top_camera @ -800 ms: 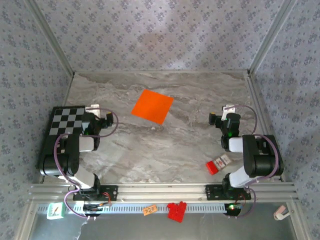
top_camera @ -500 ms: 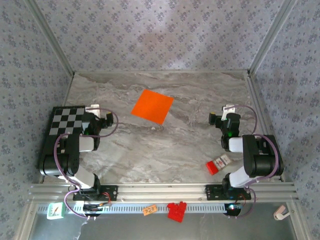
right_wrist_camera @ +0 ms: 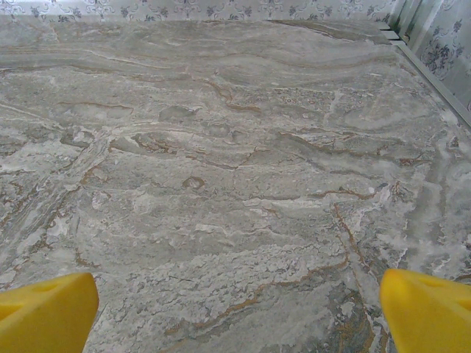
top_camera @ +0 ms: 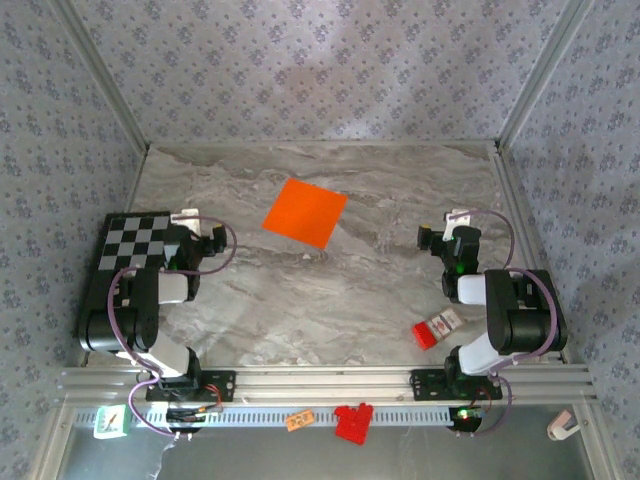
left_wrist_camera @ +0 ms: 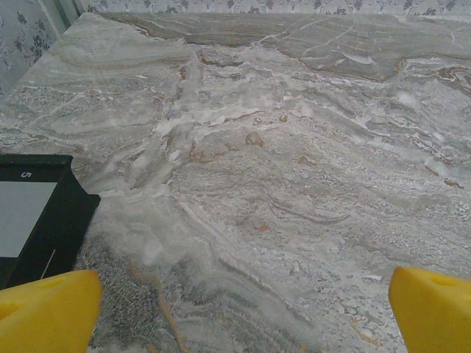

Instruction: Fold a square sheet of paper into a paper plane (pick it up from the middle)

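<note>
**Two risks at the pickup**

Left gripper [top_camera: 205, 238] and right gripper [top_camera: 440, 235] sit near the table's [top_camera: 330, 300] side edges, fingers spread wide and holding nothing. The orange sheet [top_camera: 305, 212] lies flat at the far middle, well apart from both. With no raised edge to catch, a pinch at its middle may skid. Pressing harder could crumple it and spoil the folds.

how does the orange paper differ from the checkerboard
The square sheet of paper is plain orange; the checkerboard is black-and-white checked. The sheet lies in the open toward the far middle; the checkerboard sits at the left edge, partly under the left arm. Both lie flat.
</note>
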Robot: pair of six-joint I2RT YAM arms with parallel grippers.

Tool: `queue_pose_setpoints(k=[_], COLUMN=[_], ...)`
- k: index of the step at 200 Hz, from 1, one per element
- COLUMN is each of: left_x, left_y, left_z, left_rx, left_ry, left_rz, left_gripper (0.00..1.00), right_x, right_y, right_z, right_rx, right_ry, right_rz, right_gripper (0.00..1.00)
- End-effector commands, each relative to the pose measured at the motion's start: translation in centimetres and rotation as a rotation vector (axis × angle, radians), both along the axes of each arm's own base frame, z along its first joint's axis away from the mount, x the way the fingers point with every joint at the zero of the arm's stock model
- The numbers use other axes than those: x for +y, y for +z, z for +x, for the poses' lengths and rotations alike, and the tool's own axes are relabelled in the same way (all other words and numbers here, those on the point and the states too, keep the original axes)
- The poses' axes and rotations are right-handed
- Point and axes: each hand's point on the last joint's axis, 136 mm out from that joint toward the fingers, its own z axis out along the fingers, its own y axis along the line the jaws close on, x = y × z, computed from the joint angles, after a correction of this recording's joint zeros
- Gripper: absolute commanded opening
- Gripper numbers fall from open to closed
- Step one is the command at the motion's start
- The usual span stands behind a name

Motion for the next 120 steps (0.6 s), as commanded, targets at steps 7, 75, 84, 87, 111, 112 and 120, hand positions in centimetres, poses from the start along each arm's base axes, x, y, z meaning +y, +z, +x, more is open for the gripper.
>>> queue_pose_setpoints(k=[7, 75, 84, 87, 111, 112, 120], left_x=[0.1, 0.0, -0.1, 0.0, -0.1, -0.1, -0.1], left_y=[0.4, 1.6, 2.0, 2.3, 4.2, 4.3, 5.1], left_z=[0.4, 0.5, 0.4, 0.5, 0.1, 0.1, 0.0], left_rx=[-0.01, -0.008, 0.011, 0.012, -0.006, -0.005, -0.007], left_ry=[-0.002, -0.002, -0.007, -0.005, -0.007, -0.007, -0.001], left_rz=[0.006, 0.005, 0.01, 0.01, 0.01, 0.009, 0.001], left_gripper=[1.0, 1.0, 1.0, 1.0, 1.0, 1.0, 1.0], right_x=[-0.3, -0.2, -0.1, 0.0, 0.0, 0.0, 0.0], right_y=[0.1, 0.8, 1.5, 1.9, 4.9, 5.0, 6.2], right_z=[0.2, -0.1, -0.3, -0.3, -0.9, -0.9, -1.2], right_rx=[-0.001, -0.024, -0.034, -0.039, -0.044, -0.044, -0.047], right_ry=[-0.013, -0.024, -0.027, -0.031, -0.067, -0.067, -0.085], right_rz=[-0.007, -0.035, -0.055, -0.061, -0.091, -0.089, -0.066], right_gripper=[1.0, 1.0, 1.0, 1.0, 1.0, 1.0, 1.0])
